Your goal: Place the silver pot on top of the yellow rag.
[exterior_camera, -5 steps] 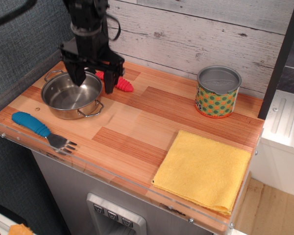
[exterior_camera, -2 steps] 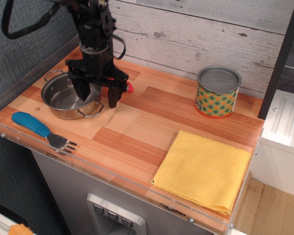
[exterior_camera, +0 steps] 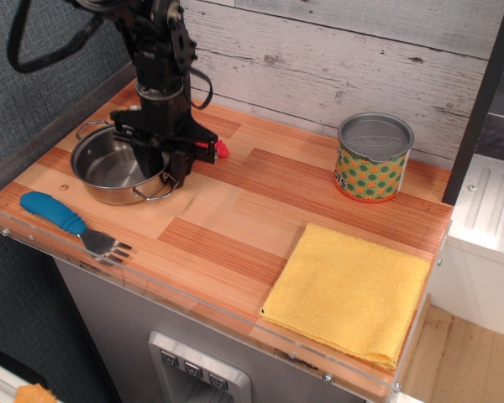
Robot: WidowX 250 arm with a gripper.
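Steel silver pot (exterior_camera: 118, 168) rim now pinched as the gripper (exterior_camera: 165, 168) narrowed, yellow rag (exterior_camera: 349, 292) far right.

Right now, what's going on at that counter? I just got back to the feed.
The arm has its pincer down at the right rim of the silver pot, at the left end of the wooden counter. Its fingers straddle the pot wall; whether they are clamped is unclear. The pot sits on the counter. The yellow rag lies flat and bare at the front right. A patterned can stands behind it, and a blue-handled fork lies near the front left edge.
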